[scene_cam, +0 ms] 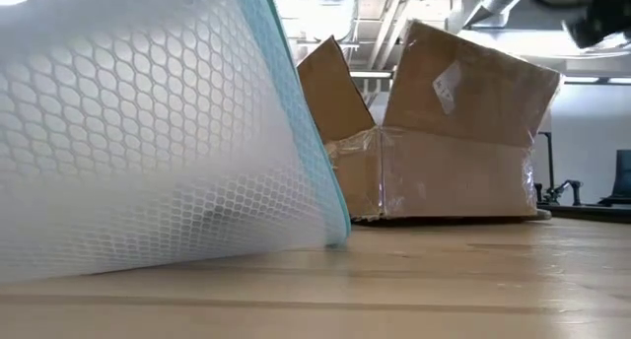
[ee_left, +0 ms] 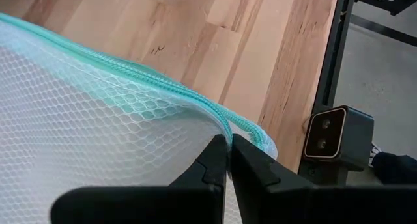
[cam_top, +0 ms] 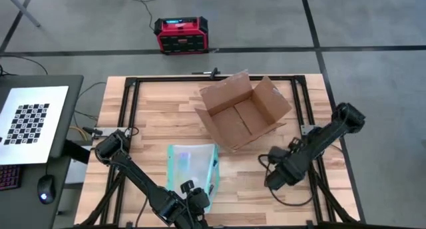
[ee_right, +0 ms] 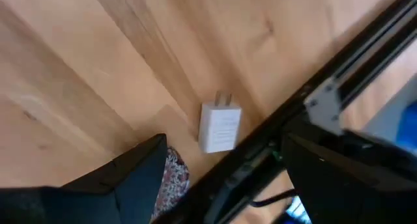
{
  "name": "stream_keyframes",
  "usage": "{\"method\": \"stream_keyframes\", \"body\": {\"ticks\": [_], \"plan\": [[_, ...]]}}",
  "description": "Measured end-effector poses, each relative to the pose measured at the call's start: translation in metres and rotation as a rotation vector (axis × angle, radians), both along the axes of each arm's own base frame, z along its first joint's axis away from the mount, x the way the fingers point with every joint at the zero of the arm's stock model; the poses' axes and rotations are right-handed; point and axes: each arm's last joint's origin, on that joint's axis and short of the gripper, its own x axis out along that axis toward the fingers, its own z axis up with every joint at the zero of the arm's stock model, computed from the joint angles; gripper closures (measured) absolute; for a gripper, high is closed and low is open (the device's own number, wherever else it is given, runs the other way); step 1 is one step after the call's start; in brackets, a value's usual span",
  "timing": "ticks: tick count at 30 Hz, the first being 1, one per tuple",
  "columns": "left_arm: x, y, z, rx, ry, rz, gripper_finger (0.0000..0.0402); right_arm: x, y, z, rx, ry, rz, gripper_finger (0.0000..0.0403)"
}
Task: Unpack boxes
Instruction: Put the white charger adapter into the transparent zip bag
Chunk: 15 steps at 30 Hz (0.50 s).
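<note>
High view: the box (cam_top: 241, 112) is seen open, flaps spread, at the tabletop's (cam_top: 153, 116) far middle; the pouch (cam_top: 192, 168) lies nearer, close to the box.
Low view: the box stands behind the pouch's mesh.
Left wrist view: the left end effector (ee_left: 229, 143) is pinched shut on the pouch's teal edge.
Right wrist view: the right end effector (ee_right: 228, 162) is spread wide above a white plug adapter (ee_right: 219, 127).

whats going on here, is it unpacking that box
The cardboard box stands open and looks empty at the table's far side. The left gripper is shut on the edge of a teal-edged mesh pouch at the near edge. The right gripper hovers open over a small white plug adapter lying on the table.
</note>
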Motion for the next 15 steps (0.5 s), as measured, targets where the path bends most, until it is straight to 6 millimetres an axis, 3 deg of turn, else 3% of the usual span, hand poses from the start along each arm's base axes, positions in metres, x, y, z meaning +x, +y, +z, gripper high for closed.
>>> {"method": "stream_keyframes", "body": {"ticks": [8, 15], "plan": [[0.000, 0.000, 0.000, -0.001, -0.001, 0.001, 0.0402, -0.033, -0.041, -0.048, 0.150, -0.051, -0.202, 0.0109], [0.000, 0.000, 0.000, -0.004, -0.002, 0.005, 0.0402, -0.049, -0.053, -0.061, 0.199, -0.071, -0.224, 0.0109]]}}
